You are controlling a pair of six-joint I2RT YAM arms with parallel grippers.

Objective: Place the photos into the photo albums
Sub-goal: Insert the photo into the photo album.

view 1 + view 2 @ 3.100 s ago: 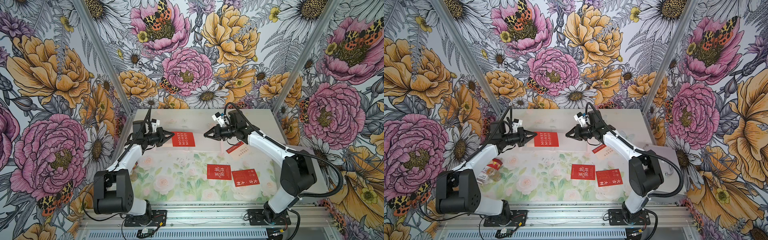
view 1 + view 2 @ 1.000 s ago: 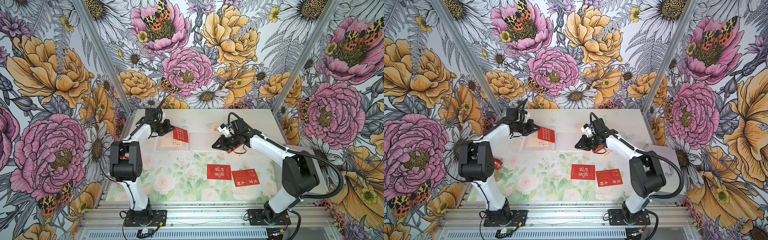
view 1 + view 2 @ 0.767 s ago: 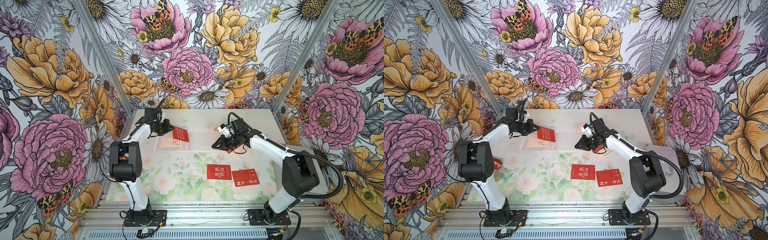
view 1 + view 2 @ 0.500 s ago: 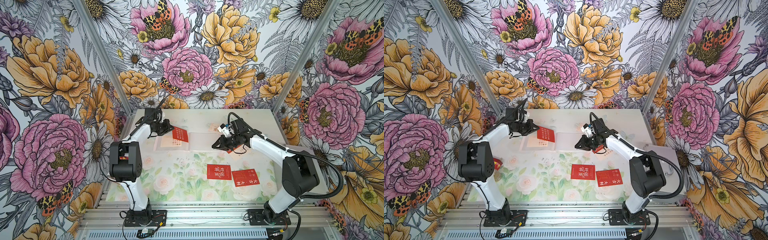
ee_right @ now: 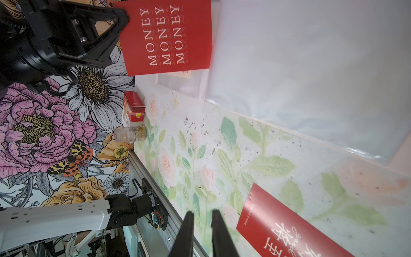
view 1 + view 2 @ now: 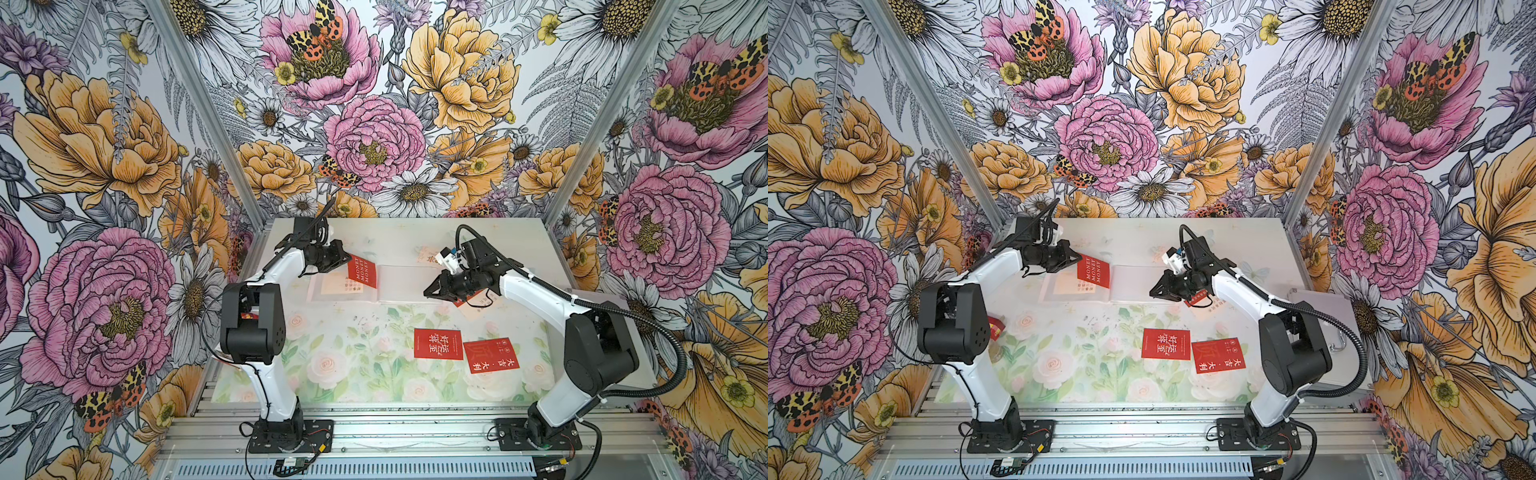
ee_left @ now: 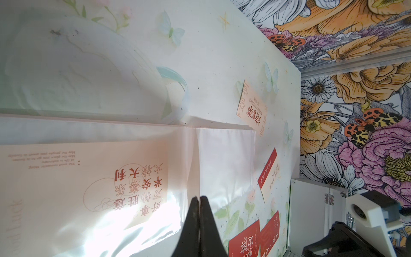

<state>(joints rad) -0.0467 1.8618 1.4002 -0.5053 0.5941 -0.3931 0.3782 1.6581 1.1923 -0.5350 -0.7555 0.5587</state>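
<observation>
Photo poised over the album: the left gripper (image 6: 345, 261), jaws pinched shut on one corner of the red "MONEY" photo (image 6: 362, 272), holds it tilted above the open photo album (image 6: 401, 282) at the far side of the table. The photo extends from the jaws toward the table's middle, its free edge reaching the spine. Its long axis seems to point the same way, though the tilt makes that hard to read. The left page beneath already carries a cream photo (image 6: 336, 286) and the right page is bare, so the left arm is the nearer. The right gripper (image 6: 430, 289) hovers empty, jaws narrowly apart, by the right page's outer edge. Three seconds earlier the left arm reached in low with the photo flatter and the right gripper further over the album; within the last second the left gripper and its photo have shifted slightly right and toward the front
</observation>
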